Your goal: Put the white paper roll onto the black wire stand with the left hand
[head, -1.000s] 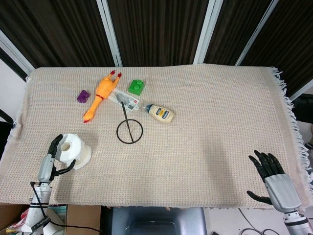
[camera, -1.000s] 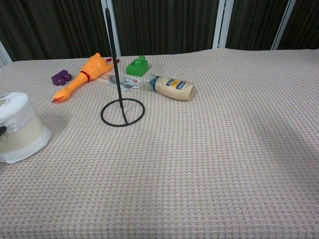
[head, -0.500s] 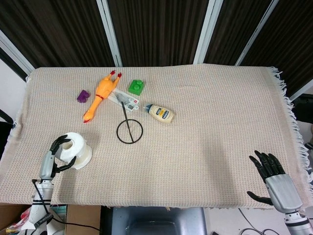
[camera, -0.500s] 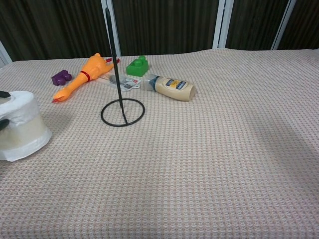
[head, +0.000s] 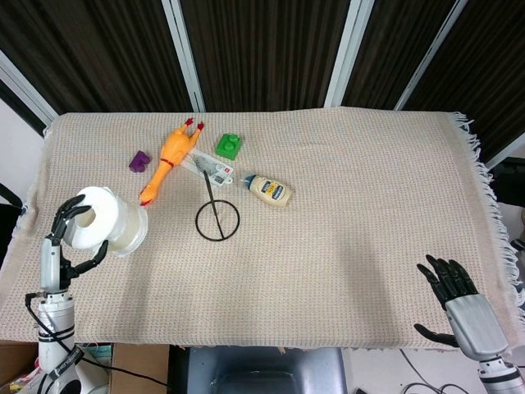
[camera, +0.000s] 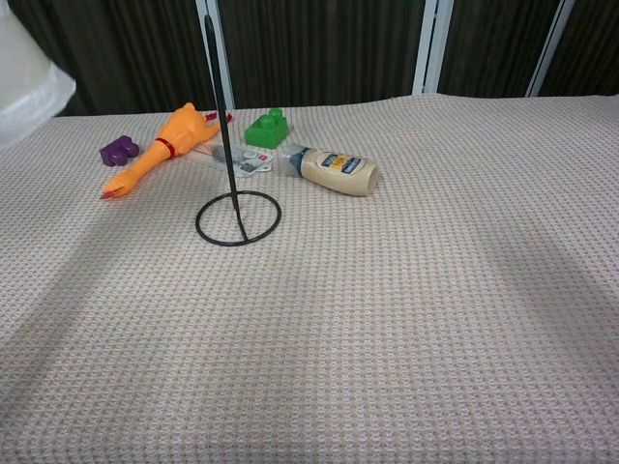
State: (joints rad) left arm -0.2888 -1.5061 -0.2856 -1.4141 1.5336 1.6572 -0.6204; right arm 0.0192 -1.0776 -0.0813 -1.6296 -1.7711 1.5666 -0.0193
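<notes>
The white paper roll (head: 102,222) is lifted off the cloth at the table's near left, held by my left hand (head: 67,236), whose fingers wrap its left side. In the chest view only a corner of the white paper roll (camera: 27,72) shows at the top left, high above the table. The black wire stand (head: 216,220) stands mid-left, a ring base with an upright rod (camera: 220,106); it lies to the right of the roll. My right hand (head: 458,305) hovers open at the near right edge, holding nothing.
Beyond the stand lie a yellow rubber chicken (head: 170,156), a purple block (head: 140,161), a green block (head: 229,146), a small card packet (head: 212,169) and a squeeze bottle (head: 270,190). A beige woven cloth (head: 353,230) covers the table, fringed on the right.
My left hand has closed on the roll and raised it off the cloth, moving it up and left. In the chest view the roll has climbed to the top left corner. The right hand stayed put.
</notes>
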